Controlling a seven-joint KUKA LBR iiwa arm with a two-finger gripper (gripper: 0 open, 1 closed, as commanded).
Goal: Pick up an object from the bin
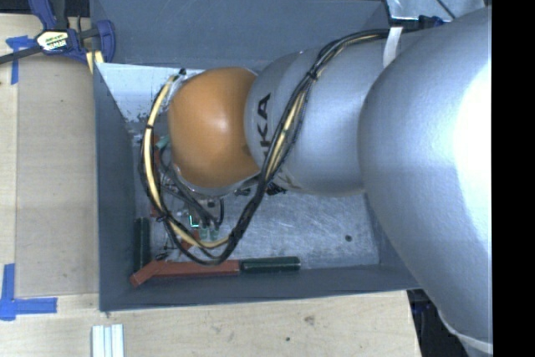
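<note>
The arm comes into the grey metal bin from the right and covers most of the floor of the bin. At its wrist sits a round orange cover, and black and yellow cables run in a loop around this cover and down below it.

Under the cover, the pincer is low over the left half of the bin, nearer to the front edge than to the back wall. The cover and the cables hide it for the most part. I cannot tell how far it is open, and I cannot tell if it has hold of anything.

Two things lie closest to it. The first is a long tool that lies flat along the front edge of the bin. Its left part is red-brown with a bent end near the front left corner, and its right part is a dark green handle that reaches to about the middle of the front edge. The lowest loop of the cables hangs just over the red-brown part; if they touch is not clear. The second is a dark stick, narrow and straight, that lies along the left wall, with its lower end just beside the bent end of the long tool. The pincer is to the right of this stick and behind the long tool, near to both.

The floor of the bin to the right of the pincer is bare, scratched metal.
</note>
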